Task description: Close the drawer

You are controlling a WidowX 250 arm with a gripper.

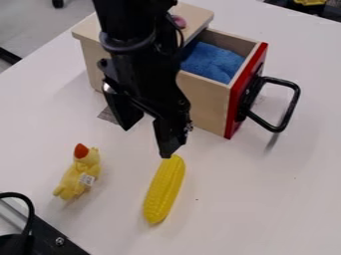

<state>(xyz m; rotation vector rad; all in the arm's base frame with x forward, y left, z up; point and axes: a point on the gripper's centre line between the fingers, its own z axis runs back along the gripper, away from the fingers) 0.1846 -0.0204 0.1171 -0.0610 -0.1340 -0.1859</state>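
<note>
Yellow plastic corn cob [164, 189] lies nearest, just below the gripper in view; a low swing could knock it. Yellow plush duck with orange beak [81, 172] lies to one side, less at risk. Black two-finger gripper [146, 143] hangs over the table, fingers spread, nothing between them, beside the drawer's side wall; pushing from here would likely skew the box. Light-wood drawer with red front [203, 102] sticks out, open; its black loop handle [286, 109] could snag a finger. Blue cloth [212, 62] inside might bunch and jam. Light wooden box [95, 60] behind may slide if unbraced.
</note>
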